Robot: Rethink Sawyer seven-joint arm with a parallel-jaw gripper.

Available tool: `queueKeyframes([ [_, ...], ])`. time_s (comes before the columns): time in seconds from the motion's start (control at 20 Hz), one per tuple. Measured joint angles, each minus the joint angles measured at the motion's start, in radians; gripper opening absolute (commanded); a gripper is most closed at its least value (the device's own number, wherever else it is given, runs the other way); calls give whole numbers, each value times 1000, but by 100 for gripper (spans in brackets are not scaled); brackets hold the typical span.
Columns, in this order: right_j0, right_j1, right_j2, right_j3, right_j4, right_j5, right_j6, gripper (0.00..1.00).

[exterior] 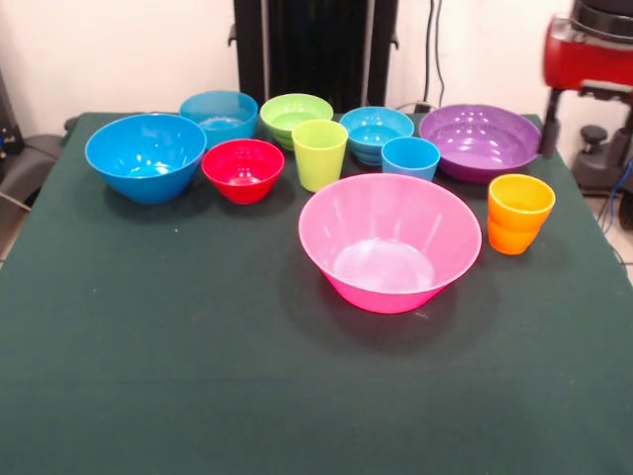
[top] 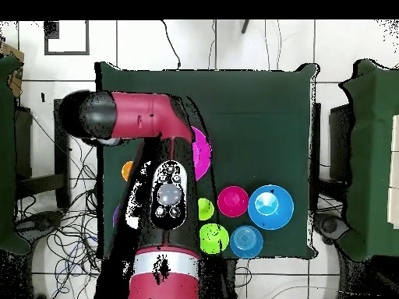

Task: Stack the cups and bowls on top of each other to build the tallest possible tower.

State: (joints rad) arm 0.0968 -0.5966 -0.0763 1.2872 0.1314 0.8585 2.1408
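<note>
Nothing is stacked yet: the huge pink bowl [exterior: 390, 242] sits centre frame, cups and bowls crowded in a row behind it. The arm [exterior: 590, 49] looms upper right; its fingers I cannot tell. Reaching in could topple neighbours like the orange cup [exterior: 519, 213].

No readable text showing anywhere: nothing legible on the cups, bowls, table cloth or the arm [top: 148, 124]. Arm's button panel [top: 169, 195] is showing only unmarked round controls, no lettering resolving.
</note>
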Motion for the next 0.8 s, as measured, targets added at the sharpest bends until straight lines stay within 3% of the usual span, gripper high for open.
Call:
queueKeyframes([
  [0.25, 32, 6, -1, 53, 35, -44, 64, 100],
  [0.8, 58, 64, -32, 135, 42, -179, 83, 100],
])
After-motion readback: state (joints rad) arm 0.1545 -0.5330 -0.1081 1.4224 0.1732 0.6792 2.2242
